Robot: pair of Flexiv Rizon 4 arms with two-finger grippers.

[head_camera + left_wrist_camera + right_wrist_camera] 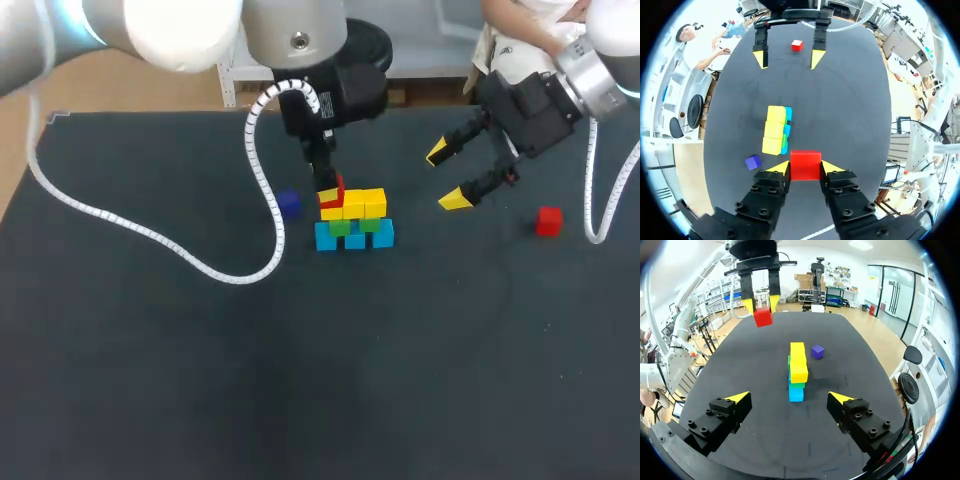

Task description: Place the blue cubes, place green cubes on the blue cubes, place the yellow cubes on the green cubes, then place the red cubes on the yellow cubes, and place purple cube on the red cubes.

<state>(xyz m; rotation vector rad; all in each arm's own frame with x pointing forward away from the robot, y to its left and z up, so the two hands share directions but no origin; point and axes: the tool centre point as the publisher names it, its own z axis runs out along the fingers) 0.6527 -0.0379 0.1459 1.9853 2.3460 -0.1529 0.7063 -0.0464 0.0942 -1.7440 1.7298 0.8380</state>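
Resting between the yellow fingertips point(780, 167) of the left gripper point(806, 168), a red cube point(805, 165) is held from two sides. Seen from the head view, this cube is carried at the left end of the stack point(354, 222), just over its yellow row; whether it touches that row cannot be told.

The stack is built on the black table point(200, 380) with blue cubes point(355, 239) at the bottom, green cubes point(340, 227) on them and yellow cubes point(357, 205) on top.

A purple cube point(288, 204) is set on the table near the stack's left side, apart from it.

The right gripper point(447, 176) is held above the table to the right of the stack, its fingers spread wide with nothing between them. In the right wrist view the stack is seen ahead of those open fingers.

A second red cube point(548, 221) is left on the table well to the right of the stack, beyond the right gripper.
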